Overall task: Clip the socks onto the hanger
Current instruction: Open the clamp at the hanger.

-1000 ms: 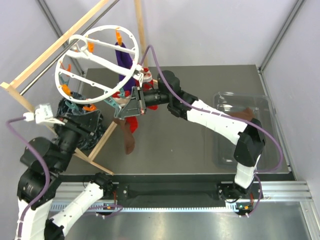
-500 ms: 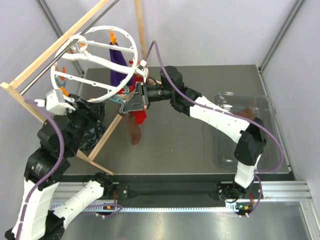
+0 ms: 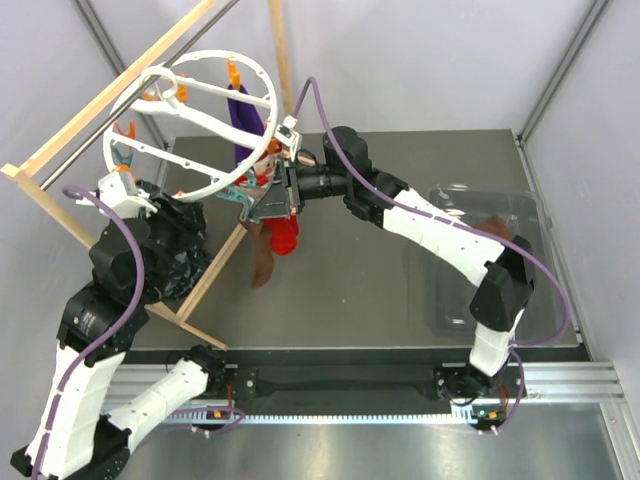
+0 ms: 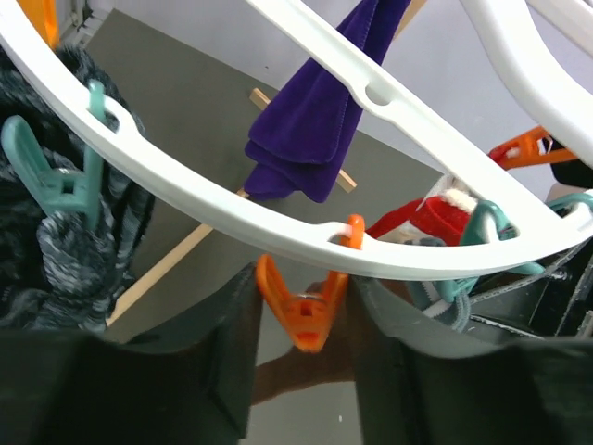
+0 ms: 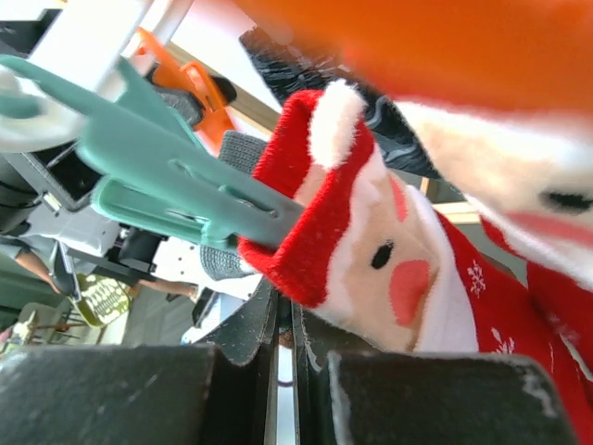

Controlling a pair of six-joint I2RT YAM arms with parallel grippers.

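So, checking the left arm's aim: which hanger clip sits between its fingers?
The orange clip hanging from the white hanger, between the left gripper's fingers. The teal clips sit outside them: one far left, one at right by the red Santa sock.

an orange shape (image 5: 445, 46) is blurred; the sock (image 5: 357, 232) runs off right.

The red Santa sock (image 5: 371, 250) hangs toe-down, its cuff corner nipped in my right gripper (image 5: 285, 362), a teal clip (image 5: 185, 199) touching the cuff. The white ring hanger (image 3: 215, 55) hangs tilted just beside it, orange clips (image 4: 301, 311) on its rim.
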